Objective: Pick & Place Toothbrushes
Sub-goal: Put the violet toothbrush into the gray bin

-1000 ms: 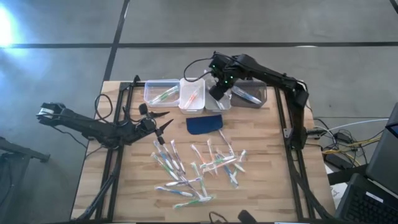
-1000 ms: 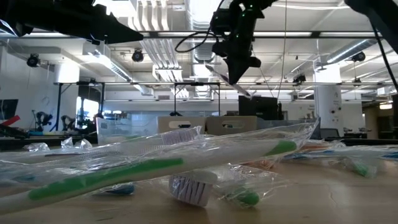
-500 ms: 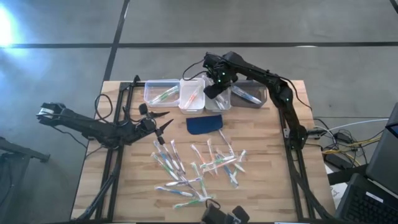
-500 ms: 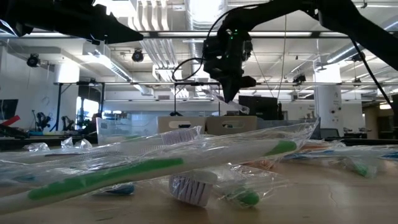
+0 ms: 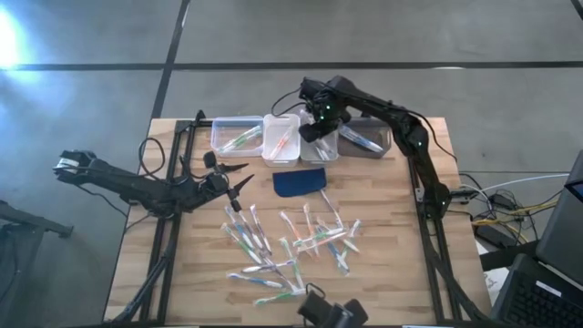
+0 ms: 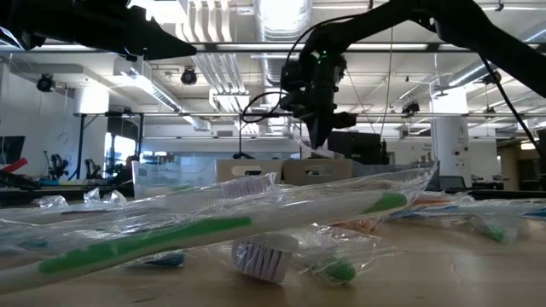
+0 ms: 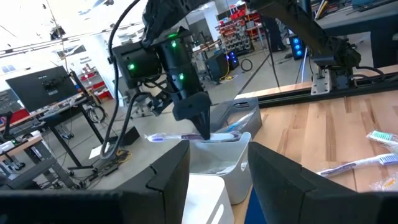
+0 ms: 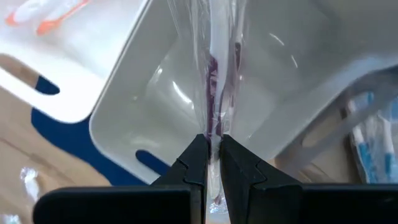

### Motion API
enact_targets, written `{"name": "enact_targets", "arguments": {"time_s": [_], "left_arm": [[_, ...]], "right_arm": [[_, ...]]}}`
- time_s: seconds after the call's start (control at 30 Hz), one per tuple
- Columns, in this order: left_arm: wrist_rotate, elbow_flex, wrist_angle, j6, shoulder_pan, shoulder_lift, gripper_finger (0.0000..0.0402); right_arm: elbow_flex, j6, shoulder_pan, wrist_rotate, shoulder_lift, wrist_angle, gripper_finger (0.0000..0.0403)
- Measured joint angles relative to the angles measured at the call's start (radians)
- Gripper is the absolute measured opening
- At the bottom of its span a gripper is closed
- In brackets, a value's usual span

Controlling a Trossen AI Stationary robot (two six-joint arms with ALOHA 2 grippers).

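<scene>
Your right end effector (image 8: 211,152) swung over the white bin (image 8: 149,93), clamping a purple toothbrush (image 8: 214,93); crosswise, it could catch the rim.

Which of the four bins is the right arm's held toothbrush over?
The white bin, third from the left; the purple-accented wrapped toothbrush hangs above it from the right gripper, jaws shut.

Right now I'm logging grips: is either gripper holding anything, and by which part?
The right gripper pinches a wrapped purple-accented toothbrush around the middle of it, over the white bin. The left gripper holds nothing.
</scene>
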Motion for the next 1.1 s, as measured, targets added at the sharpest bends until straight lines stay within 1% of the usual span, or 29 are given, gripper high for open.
{"name": "enact_targets", "arguments": {"time_s": [0.17, 0.6, 1.1], "left_arm": [[0.0, 0.0, 0.0, 0.0, 0.0, 0.0, 0.0167], [0.0, 0.0, 0.0, 0.0, 0.0, 0.0, 0.0168], [0.0, 0.0, 0.0, 0.0, 0.0, 0.0, 0.0167]], "right_arm": [[0.0, 0.0, 0.0, 0.001, 0.028, 0.028, 0.0022], [-0.013, -0.002, -0.009, 0.008, 0.087, 0.035, 0.0022], [-0.04, 0.0, -0.034, 0.01, 0.092, 0.058, 0.0022]]}}
